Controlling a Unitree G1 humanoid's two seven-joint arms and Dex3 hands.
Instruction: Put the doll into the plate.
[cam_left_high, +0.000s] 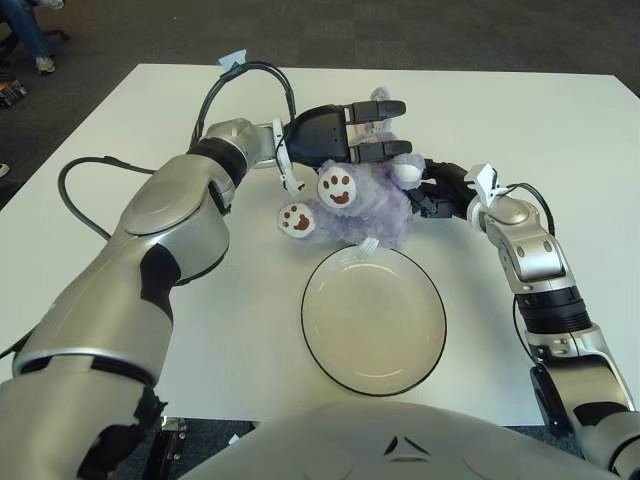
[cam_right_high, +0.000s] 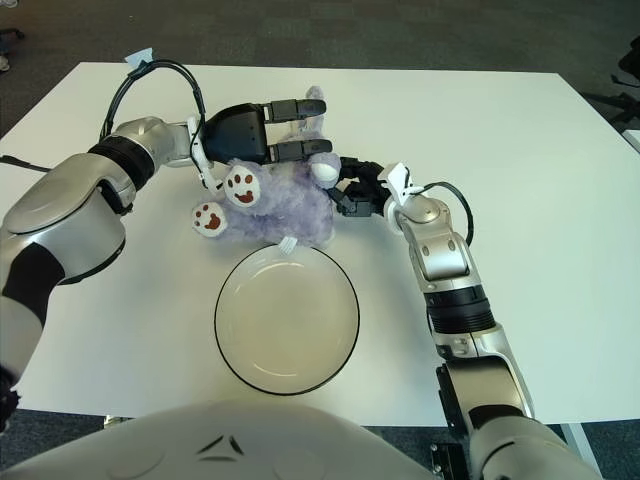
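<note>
Grasp step in hand, doll not yet lifted. Left hand (cam_left_high: 345, 128) is over the far-left side of the purple plush doll (cam_left_high: 365, 195), dark fingers (cam_left_high: 380, 108) stretched across its head and upper body; contact looks likely, but they read as extended, not clenched, so no firm grip is shown. Doll lies on the white table (cam_left_high: 100, 150), pawed feet tipped up toward the left, its near edge and small tag just beside the far rim of the plate (cam_left_high: 373, 320). Plate is empty, sits near the robot, close to the table's front edge. Right hand (cam_left_high: 438, 190) presses in at the doll's right side, touching or nearly so; its fingers are mostly closed.

Next move, by judgement: both hands need to squeeze the doll between them, raise it enough to clear the rim, then carry it a short way toward the robot and down.

Open room: bare table on both sides of plate, side table edges well away from doll, cable loops (cam_left_high: 75, 190) lie left by the arm, clear of the path
</note>
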